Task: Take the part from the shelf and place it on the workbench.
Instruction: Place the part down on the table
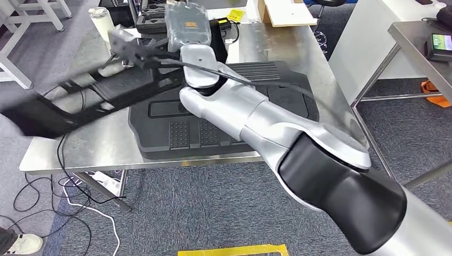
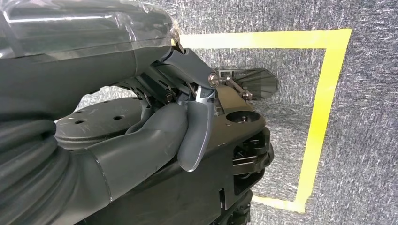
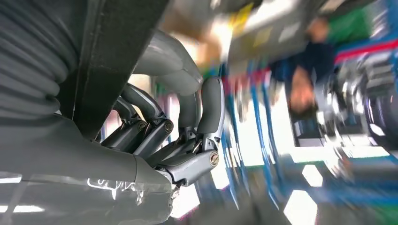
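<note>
A: Where is the part (image 1: 80, 104), and which way does it run?

B: In the head view it is a long black frame held in the air over the left end of the steel workbench (image 1: 106, 144). Its long axis slants from the far end near the right hand (image 1: 130, 48) down and outward to the left, and the lower end hangs past the table's left edge. It looks blurred.

A: And the arm?

B: The right arm (image 1: 277, 133) crosses the picture from lower right toward upper left, wrist over the bench, above a black ribbed tray (image 1: 213, 133).

A: Is the right hand gripping it?

B: Yes. In the right wrist view the fingers (image 3: 150, 126) curl around a dark bar of the part, with the thumb (image 3: 211, 108) closed against it.

A: The left hand (image 2: 187, 126)?

B: It hangs low above grey carpet with yellow tape (image 2: 324, 93). Its fingers are curled in, holding nothing.
</note>
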### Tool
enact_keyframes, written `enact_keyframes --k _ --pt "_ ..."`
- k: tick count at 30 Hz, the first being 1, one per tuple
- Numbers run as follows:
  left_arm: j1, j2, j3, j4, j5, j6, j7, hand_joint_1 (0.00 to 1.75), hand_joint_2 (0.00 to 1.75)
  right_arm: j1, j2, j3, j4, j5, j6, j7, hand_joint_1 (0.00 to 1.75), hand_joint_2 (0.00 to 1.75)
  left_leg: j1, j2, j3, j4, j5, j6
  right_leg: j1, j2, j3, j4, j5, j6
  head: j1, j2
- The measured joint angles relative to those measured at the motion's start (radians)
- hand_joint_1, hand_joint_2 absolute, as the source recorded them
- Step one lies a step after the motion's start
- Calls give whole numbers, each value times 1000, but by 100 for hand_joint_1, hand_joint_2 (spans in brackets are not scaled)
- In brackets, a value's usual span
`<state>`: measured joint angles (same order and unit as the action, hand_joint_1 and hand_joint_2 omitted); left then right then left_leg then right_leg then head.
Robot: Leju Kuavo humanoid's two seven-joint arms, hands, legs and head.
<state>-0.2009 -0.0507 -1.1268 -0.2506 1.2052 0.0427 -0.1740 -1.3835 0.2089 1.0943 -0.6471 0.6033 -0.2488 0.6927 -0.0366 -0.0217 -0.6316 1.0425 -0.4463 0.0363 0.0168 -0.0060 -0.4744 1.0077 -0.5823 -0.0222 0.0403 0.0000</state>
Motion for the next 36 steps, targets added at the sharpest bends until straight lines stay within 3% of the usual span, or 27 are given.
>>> enact_keyframes --k 6,16,36 --pt "1 0 10 0 -8 -2 0 175 175 -20 -4 67 70 392 211 5 175 175 0 0 0 0 0 0 0 0 0 0 0 0 0 0" --pt "3 0 27 0 -22 -20 0 175 175 -34 -43 -8 80 779 393 19 175 175 0 -12 10 0 0 0 -1 -13 13 -2 -5 -6 0 0" --pt "-11 -26 50 -3 -67 -56 13 175 175 -7 -177 -177 35 785 465 15 175 175 0 -5 16 0 5 0 0 -7 17 -3 2 -8 1 0"
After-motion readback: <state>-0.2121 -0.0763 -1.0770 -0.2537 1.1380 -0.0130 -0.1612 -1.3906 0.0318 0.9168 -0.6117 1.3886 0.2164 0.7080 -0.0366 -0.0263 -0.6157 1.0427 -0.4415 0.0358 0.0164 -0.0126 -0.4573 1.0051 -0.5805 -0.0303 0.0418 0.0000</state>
